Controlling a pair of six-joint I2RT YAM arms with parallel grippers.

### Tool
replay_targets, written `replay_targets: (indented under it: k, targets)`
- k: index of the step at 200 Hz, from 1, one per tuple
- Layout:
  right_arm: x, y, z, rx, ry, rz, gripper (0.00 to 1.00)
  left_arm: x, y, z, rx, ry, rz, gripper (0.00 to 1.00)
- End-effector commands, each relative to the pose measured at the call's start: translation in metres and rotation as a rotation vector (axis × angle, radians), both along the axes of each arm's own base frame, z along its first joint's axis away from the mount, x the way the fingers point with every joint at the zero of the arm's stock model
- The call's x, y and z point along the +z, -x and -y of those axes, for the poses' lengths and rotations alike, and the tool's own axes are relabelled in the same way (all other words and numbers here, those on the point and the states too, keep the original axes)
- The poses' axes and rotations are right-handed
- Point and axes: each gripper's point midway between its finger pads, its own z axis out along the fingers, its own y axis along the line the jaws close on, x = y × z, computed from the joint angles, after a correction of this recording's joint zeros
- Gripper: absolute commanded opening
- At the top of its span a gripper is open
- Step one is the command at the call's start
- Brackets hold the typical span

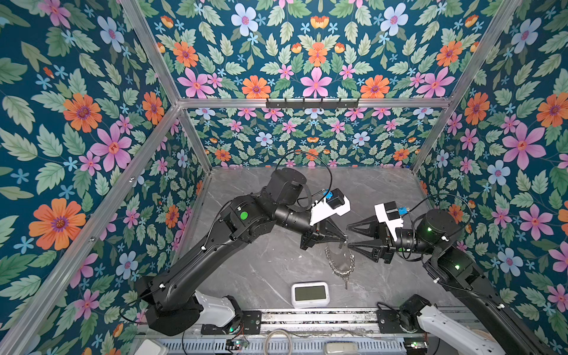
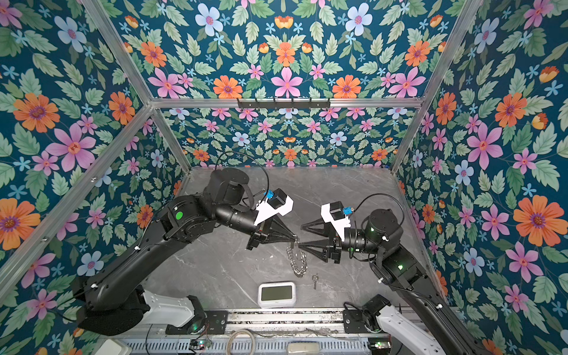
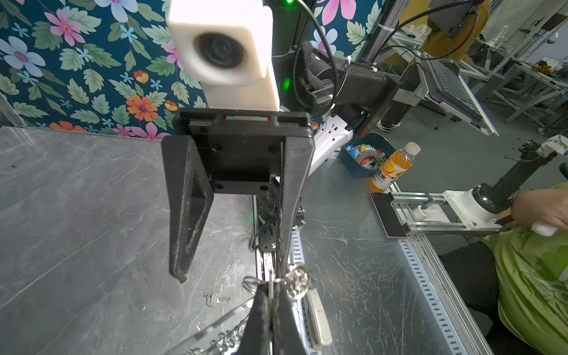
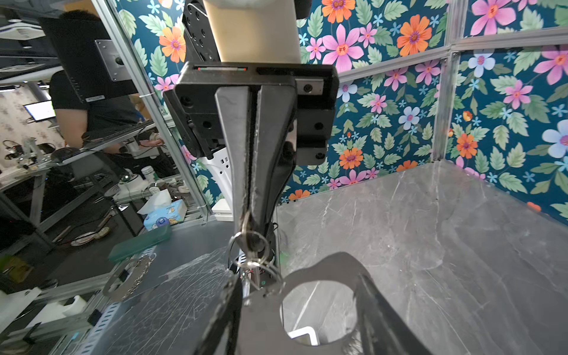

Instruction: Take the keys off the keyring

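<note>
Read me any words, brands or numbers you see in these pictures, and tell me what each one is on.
Orange drink bottle: dark label characters, too blurred to read.
White clock: screen blank, no digits.
Blue tissue box: print too small to read.
No other text is legible.

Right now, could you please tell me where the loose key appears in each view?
In a top view: the loose key lies by the keyring's lower end, right of the white clock.
In a top view: the key, again right of the clock.
Left wrist: the key on the table, beside the keyring's chain.
Right wrist: not in it.
Shared landmark: the keyring.
</note>
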Motion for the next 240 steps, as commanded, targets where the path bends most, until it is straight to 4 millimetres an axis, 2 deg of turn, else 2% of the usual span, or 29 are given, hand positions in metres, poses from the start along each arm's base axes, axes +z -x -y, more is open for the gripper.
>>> replay_targets:
  k: [1,33,77,136,159,187,240]
  targets:
    - [0.008,0.009,-0.003,0.079,-0.028,0.014,0.60,0.001,0.005,-0.001,-0.043,0.004,0.013,0.00]
    - [0.005,0.007,-0.005,0.080,-0.019,0.007,0.56,0.001,0.004,-0.002,-0.041,-0.003,0.030,0.00]
    - [0.006,0.011,-0.004,0.097,-0.020,0.009,0.40,0.006,0.003,-0.004,-0.027,0.008,0.055,0.00]
    - [0.005,0.014,-0.004,0.111,-0.021,0.003,0.29,0.013,0.003,-0.005,-0.020,0.020,0.063,0.00]
    - [0.006,0.016,-0.005,0.118,-0.021,0.006,0.21,0.011,0.000,-0.004,-0.009,0.014,0.067,0.00]
    - [0.007,0.017,-0.007,0.123,-0.021,0.005,0.19,0.014,0.000,-0.004,-0.009,0.020,0.070,0.00]
    - [0.009,0.020,-0.007,0.121,-0.021,0.018,0.09,0.013,-0.002,-0.005,0.005,0.011,0.072,0.00]
